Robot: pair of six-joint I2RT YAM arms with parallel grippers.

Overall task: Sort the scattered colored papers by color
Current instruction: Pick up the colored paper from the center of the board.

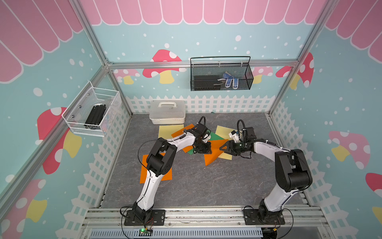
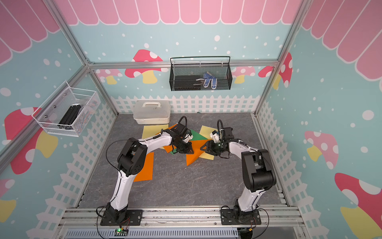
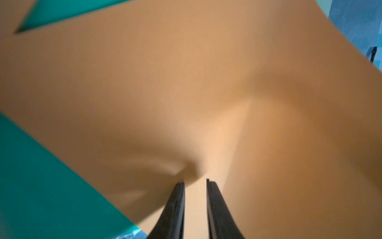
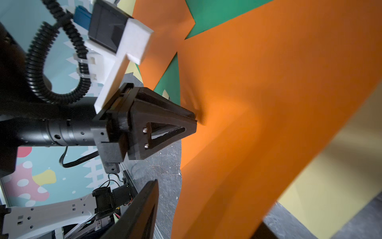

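**While the Left Claw Pinches an Orange Sheet, the Right Stands Open Beside It**

Where the two arms meet over the middle of the surface (image 1: 196, 186), the left claw (image 1: 205, 150) has its jaws narrow and pinched on an orange sheet (image 1: 215, 154). The paper creases around the fingertips (image 3: 179, 186) and rises off the grey top like a tent. The right claw (image 1: 222, 147) faces it from the sheet's other side. Its jaws are about half apart and grip nothing, and in the right wrist view the sheet's lower part runs between its fingers.

Under and around the lifted sheet lie a green sheet (image 1: 215, 136), a second orange sheet (image 1: 179, 132) and two pale yellow sheets (image 1: 169, 131) (image 1: 224, 130), all overlapping. A third orange sheet (image 1: 166, 175) lies flat and apart, partly under the left arm's elbow.

At the back edge stands a white lidded box (image 1: 167, 112), just beside the yellow paper; its lid is closed and its contents are hidden. A black mesh basket (image 1: 246, 82) on the back wall holds a dark flat block and a blue-and-white item. A white mesh basket (image 1: 84, 129) on the left wall holds black bars.
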